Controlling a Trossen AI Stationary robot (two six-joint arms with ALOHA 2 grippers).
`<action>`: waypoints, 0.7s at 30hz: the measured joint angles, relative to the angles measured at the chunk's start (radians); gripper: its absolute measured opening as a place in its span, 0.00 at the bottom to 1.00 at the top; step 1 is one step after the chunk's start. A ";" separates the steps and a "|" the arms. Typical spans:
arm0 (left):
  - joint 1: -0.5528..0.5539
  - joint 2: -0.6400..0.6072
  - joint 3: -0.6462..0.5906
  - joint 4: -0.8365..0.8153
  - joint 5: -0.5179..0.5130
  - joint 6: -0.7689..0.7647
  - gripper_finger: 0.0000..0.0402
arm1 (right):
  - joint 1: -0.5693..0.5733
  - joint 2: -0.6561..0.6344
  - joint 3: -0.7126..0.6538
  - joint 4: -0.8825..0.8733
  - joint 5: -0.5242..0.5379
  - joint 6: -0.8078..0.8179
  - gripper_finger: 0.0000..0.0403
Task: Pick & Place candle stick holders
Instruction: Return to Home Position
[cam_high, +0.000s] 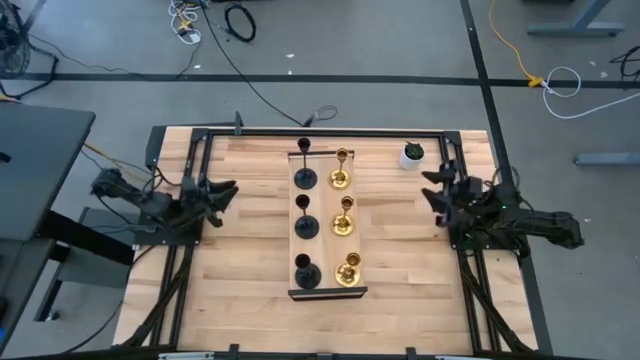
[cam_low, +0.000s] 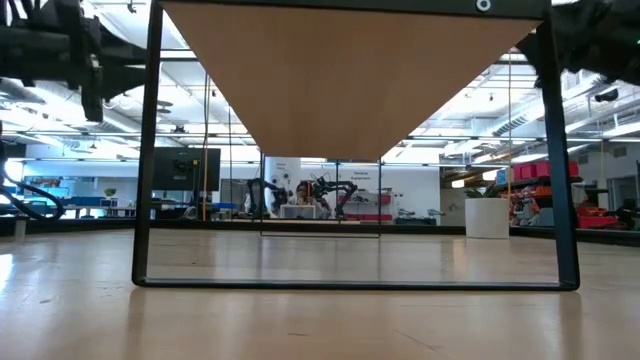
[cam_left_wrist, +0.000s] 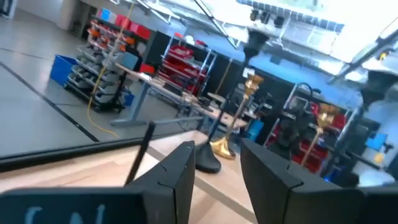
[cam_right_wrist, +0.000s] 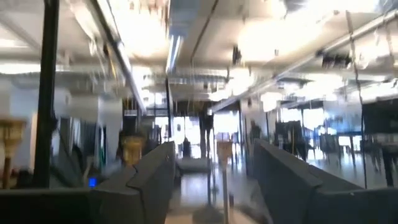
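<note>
Six candle stick holders stand upright on their round bases in two rows on a long wooden board (cam_high: 325, 250) at the table's middle. Three are black (cam_high: 305, 178) (cam_high: 306, 225) (cam_high: 306, 273) and three are gold (cam_high: 340, 178) (cam_high: 343, 222) (cam_high: 348, 271). My left gripper (cam_high: 230, 190) hovers left of the board, open and empty. Its wrist view shows a gold holder (cam_left_wrist: 225, 144) and a black base (cam_left_wrist: 208, 164) beyond its fingers (cam_left_wrist: 180, 180). My right gripper (cam_high: 430, 195) hovers right of the board, open and empty. Its wrist view shows a gold holder (cam_right_wrist: 132, 149) ahead.
A small white pot with a green plant (cam_high: 412, 155) stands at the far right, close to my right gripper. A black metal frame (cam_high: 330, 133) runs round the table's edges. Bare wood lies between each gripper and the board.
</note>
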 joint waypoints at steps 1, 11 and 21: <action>0.012 -0.001 0.000 0.007 0.001 0.000 0.33 | 0.000 -0.001 0.002 0.019 0.002 0.000 0.53; 0.088 -0.001 0.000 -0.012 0.003 -0.003 0.33 | 0.000 -0.001 0.001 0.099 0.003 0.000 0.53; 0.137 -0.001 0.000 -0.012 0.004 -0.003 0.33 | 0.000 -0.001 0.000 0.074 -0.001 0.000 0.53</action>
